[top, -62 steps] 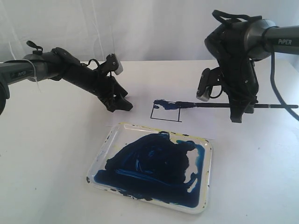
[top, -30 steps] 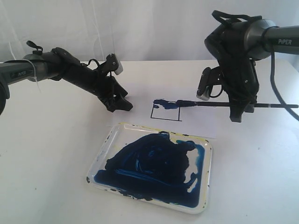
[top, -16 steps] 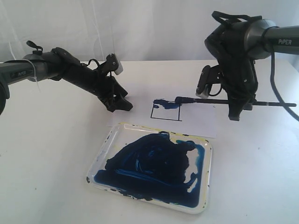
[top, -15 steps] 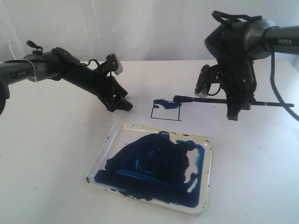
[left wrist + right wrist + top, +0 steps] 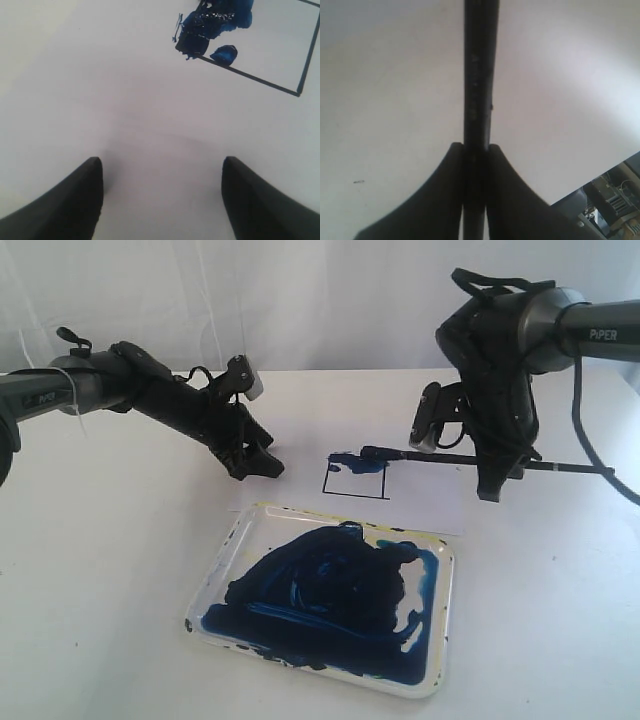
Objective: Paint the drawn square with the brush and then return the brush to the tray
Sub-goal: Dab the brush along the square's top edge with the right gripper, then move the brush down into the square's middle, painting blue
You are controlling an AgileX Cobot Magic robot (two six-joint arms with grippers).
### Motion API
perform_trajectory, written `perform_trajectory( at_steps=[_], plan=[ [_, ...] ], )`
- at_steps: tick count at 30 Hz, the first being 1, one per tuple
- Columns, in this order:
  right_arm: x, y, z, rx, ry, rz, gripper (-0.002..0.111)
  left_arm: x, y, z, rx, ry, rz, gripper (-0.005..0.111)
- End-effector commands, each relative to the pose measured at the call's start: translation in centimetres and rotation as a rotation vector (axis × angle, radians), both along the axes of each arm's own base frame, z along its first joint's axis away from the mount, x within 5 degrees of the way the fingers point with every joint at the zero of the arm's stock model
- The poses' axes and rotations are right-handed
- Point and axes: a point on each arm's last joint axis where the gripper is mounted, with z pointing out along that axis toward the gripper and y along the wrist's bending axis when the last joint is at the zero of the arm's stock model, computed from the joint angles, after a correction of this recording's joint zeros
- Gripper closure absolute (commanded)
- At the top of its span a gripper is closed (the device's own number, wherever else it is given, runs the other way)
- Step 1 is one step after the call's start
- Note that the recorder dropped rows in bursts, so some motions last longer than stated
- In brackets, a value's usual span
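At the near edge of the desk [image 5: 100, 640] the tray [image 5: 224, 558] lies full of dark blue paint, close at hand for reloading and for the brush's return. Just beyond it is the paper sheet [image 5: 430, 505] carrying the drawn square [image 5: 357, 482]. Only its far side is blue, so by my reckoning you have most of the filling left.

Your right end effector [image 5: 476, 146] is clamped tight on the brush [image 5: 445, 457] partway along the handle. It holds the brush nearly level, bristles over the square's far side, and that grip keeps the fingers clear of wet paint. I can't tell whether the tip touches the paper.

Your left end effector [image 5: 256, 464] is spread wide and holding nothing. It sits low by the sheet's far left corner, likely just out of the way.
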Motion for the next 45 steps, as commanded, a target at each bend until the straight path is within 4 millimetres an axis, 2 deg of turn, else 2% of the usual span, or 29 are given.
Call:
perform_trajectory(
  at_steps=[1,22,37,45],
  plan=[
    [0.1,0.0,0.0,0.017,-0.019,0.005,0.108,-0.2,-0.2,-0.1,-0.002,0.016,-0.014,0.037],
    [-0.1,-0.3,0.0,-0.027,0.020,0.028,0.108,-0.2,-0.2,-0.1,-0.002,0.016,-0.014,0.037],
    [-0.3,-1.0,0.3,-0.113,0.021,-0.022,0.108,-0.2,-0.2,-0.1,-0.002,0.016,-0.014,0.037],
    [-0.1,-0.7,0.6,-0.072,-0.012,-0.009,0.108,-0.2,-0.2,-0.1,-0.002,0.016,-0.014,0.037]
  ],
)
